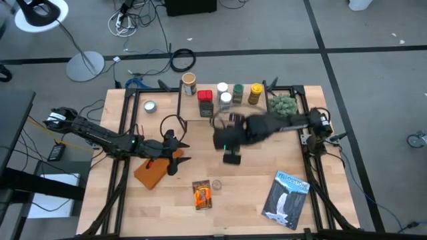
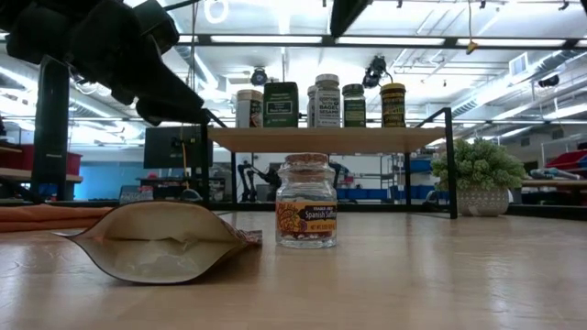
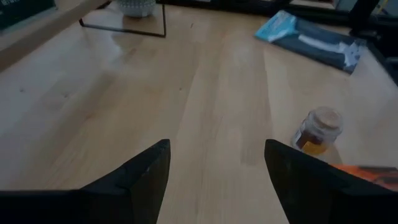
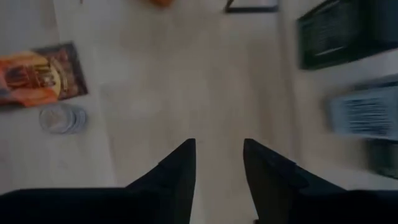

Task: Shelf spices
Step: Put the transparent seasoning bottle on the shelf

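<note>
The shelf [image 1: 248, 111] stands at the table's far middle, and several spices [image 1: 227, 95] stand upright on its top board [image 2: 321, 138]. A small cork-lidded jar [image 2: 305, 213] stands on the table near the front. An orange packet [image 1: 201, 195] lies flat beside it. My right gripper [image 4: 217, 154] moves, closing, above the table's middle [image 1: 231, 157], in front of the shelf, and holds nothing. My left gripper [image 3: 216, 168] is open low over the table's left middle [image 1: 181, 152]. It faces the table's right side and holds nothing.
A flat orange-brown slab [image 1: 152, 172] lies by my left gripper. A blue booklet [image 1: 287, 198] lies at the near right, a potted plant [image 1: 283, 105] stands right of the shelf, and a small silver tin [image 1: 150, 106] sits at the far left. Black rails run along both table sides.
</note>
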`<state>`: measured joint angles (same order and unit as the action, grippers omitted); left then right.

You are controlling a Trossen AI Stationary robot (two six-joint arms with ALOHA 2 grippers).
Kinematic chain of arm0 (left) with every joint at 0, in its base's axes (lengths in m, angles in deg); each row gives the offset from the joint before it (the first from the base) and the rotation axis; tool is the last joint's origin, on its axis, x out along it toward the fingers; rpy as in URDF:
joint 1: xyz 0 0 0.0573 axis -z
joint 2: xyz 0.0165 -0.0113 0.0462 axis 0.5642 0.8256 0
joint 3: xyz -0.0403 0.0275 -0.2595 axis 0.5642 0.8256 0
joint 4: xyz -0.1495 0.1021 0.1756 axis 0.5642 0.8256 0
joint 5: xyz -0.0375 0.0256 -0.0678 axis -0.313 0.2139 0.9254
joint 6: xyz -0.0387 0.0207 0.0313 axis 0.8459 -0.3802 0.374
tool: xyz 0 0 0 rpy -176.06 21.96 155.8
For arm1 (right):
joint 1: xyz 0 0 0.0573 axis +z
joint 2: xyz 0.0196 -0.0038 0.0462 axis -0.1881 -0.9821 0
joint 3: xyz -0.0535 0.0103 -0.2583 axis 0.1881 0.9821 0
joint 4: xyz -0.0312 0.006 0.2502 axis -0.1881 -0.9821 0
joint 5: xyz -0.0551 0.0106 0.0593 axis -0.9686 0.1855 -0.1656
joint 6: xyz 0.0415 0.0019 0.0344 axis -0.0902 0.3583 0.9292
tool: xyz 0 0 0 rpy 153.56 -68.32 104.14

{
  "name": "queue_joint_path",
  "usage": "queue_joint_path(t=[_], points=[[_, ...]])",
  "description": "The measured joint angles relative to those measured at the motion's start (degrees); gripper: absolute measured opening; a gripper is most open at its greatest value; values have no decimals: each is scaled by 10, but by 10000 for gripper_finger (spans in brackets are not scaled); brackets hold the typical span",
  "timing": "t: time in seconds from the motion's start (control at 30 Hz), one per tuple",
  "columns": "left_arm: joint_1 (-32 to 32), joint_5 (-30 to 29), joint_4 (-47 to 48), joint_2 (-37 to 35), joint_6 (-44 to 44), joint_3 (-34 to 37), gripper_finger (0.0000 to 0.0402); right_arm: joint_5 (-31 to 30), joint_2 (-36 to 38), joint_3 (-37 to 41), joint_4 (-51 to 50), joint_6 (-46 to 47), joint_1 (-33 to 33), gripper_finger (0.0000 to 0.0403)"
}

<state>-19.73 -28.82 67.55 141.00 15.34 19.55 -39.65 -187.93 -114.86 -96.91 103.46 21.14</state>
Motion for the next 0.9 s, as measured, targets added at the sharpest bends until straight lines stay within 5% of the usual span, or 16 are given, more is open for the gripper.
queue_joint_path(t=[0.43,0.67,0.9], points=[[0,15,-17,0,6,0,266,0,110,381,346,191,130,107],[0,27,-18,0,38,-9,266,-76,228,624,567,265,163,91],[1,32,83,3,64,-87,266,-80,286,743,659,346,178,87]])
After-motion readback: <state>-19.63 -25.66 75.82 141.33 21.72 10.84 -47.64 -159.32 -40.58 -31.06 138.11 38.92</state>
